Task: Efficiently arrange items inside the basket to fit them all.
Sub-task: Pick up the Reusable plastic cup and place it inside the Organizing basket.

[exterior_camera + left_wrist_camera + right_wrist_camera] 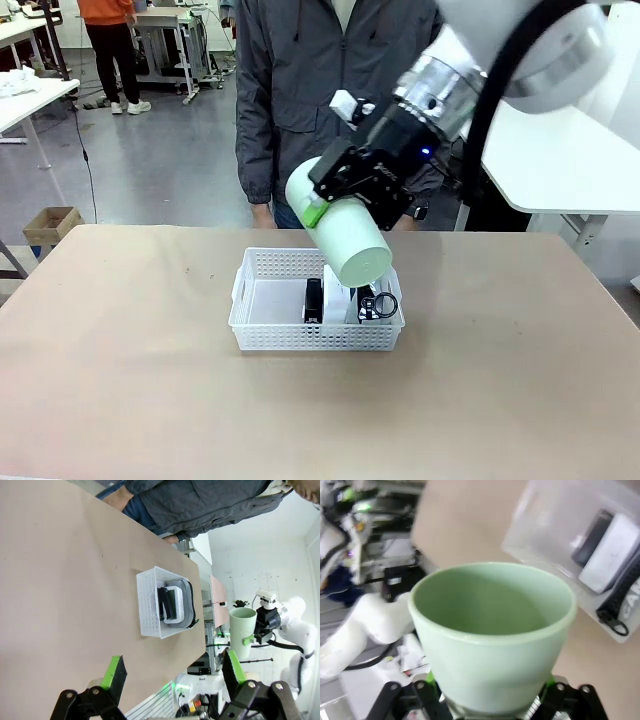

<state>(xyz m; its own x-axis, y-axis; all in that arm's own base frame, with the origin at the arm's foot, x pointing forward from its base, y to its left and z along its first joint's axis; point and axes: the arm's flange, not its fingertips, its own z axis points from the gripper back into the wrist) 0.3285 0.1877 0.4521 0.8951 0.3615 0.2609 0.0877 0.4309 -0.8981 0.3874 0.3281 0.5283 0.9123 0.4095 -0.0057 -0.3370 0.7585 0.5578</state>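
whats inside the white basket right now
In the basket: a black stapler, a small white box and the grey pouch, crowded to one end. The held cup covers part of them from the front.

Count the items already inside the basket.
3 in the basket: black stapler mid-basket, white box beside it, grey pouch at the right end. Others may be hidden.

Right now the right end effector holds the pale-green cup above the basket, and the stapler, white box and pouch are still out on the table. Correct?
Not quite. The right end effector does hold the pale-green cup above the basket, but the stapler, white box and pouch already lie inside the basket, as the front view shows.
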